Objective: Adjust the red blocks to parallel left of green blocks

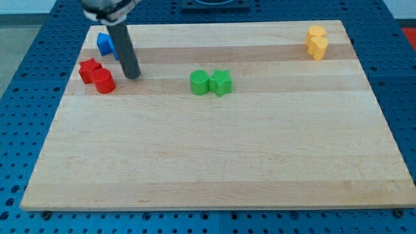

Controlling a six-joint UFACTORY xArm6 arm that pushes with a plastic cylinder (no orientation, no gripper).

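Two red blocks sit at the view's upper left: a red star-like block (89,69) and a red cylinder (103,81) touching it at its lower right. Two green blocks sit side by side near the top centre: a green cylinder (199,82) and a green star (221,82). My tip (132,76) rests on the board just right of the red cylinder, a small gap away, and well left of the green blocks.
A blue block (104,43) lies at the top left, partly hidden behind the rod. Two yellow blocks (316,42) sit stacked close together at the top right corner. The wooden board (208,149) lies on a blue perforated table.
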